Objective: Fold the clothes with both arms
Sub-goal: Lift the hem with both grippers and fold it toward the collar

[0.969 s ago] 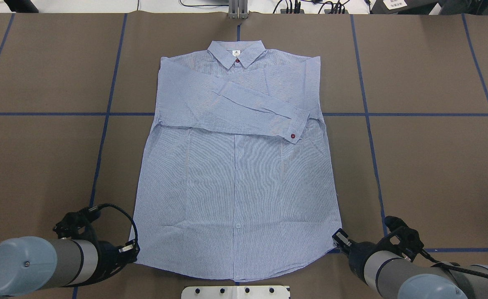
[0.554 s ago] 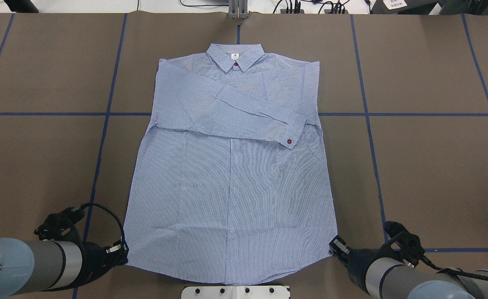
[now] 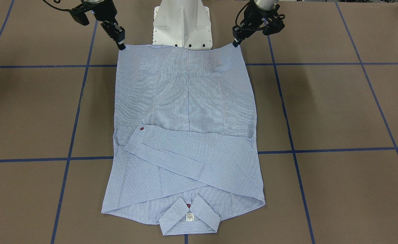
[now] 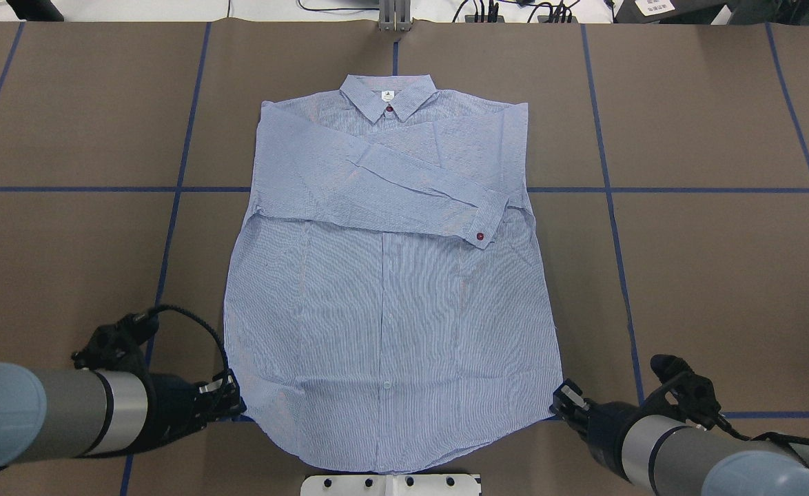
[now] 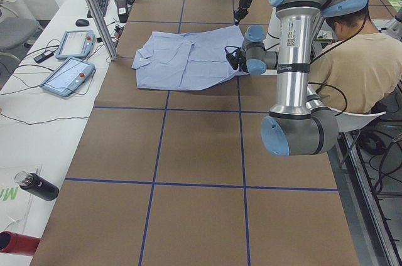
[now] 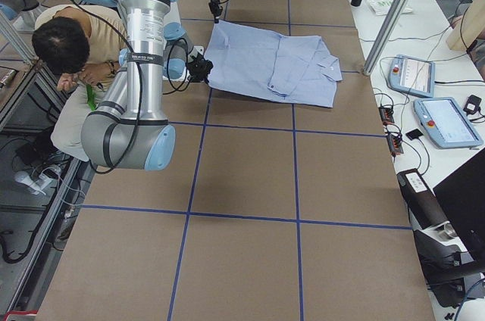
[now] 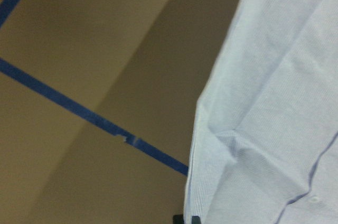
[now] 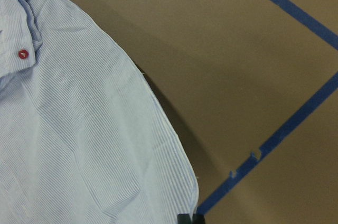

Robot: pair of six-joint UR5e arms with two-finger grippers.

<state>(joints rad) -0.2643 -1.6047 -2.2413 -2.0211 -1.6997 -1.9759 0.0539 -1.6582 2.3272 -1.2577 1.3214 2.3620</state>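
We're pinching both near hem corners of the shirt (image 4: 384,310), hem lifted off the table (image 4: 721,275) and the rest lying on it, collar (image 4: 388,96) far: left fingers (image 4: 229,401) pressed together on the left corner, right fingers (image 4: 564,399) on the right. Risk: if we're pulling unevenly, the hem skews or thin cloth slips out on lift. Versus 0.6 s ago, the left corner is sitting further right, hem bunching narrower.
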